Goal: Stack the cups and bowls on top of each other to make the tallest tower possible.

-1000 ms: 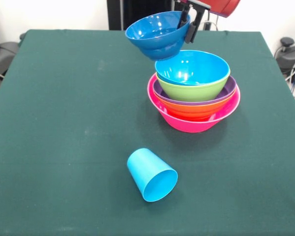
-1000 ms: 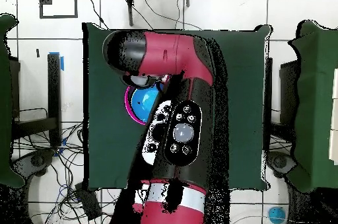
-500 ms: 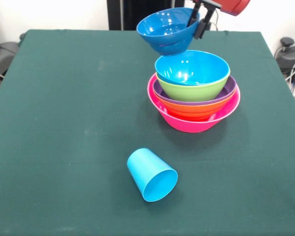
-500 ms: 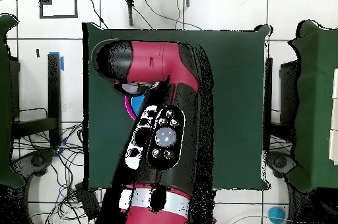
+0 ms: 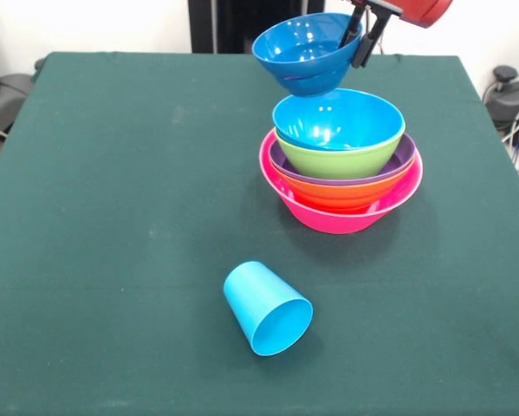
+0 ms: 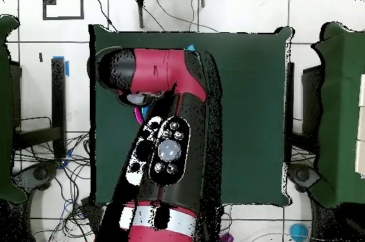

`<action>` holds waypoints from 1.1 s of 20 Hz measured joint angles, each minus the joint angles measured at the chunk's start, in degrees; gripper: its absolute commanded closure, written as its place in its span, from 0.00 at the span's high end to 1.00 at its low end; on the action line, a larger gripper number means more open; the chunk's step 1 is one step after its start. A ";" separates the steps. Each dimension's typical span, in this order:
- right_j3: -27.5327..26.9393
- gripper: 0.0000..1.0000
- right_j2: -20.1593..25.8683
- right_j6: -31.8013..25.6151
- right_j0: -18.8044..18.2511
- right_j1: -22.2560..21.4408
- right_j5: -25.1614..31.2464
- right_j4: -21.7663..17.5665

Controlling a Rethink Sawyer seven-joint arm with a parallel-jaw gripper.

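**Dark blue bowl held over the tower**

We note the gripper (image 5: 363,33) clamped on the rim of the dark blue bowl (image 5: 307,55), tilted, hanging just above the tower (image 5: 341,165). Sky blue cup (image 5: 266,308) lies well below, on its side.

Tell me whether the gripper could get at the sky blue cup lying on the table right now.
Probably not yet. The gripper is shut on the dark blue bowl, held up over the tower, so it has no free grasp. The sky blue cup itself lies on its side on open cloth with nothing around it.
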 measured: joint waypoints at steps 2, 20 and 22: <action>0.11 0.00 -0.12 0.00 0.00 0.03 -0.43 0.09; 4.69 0.00 -1.98 1.40 2.42 0.26 -7.57 2.62; 5.27 0.00 -1.97 1.93 2.77 0.43 -8.68 3.11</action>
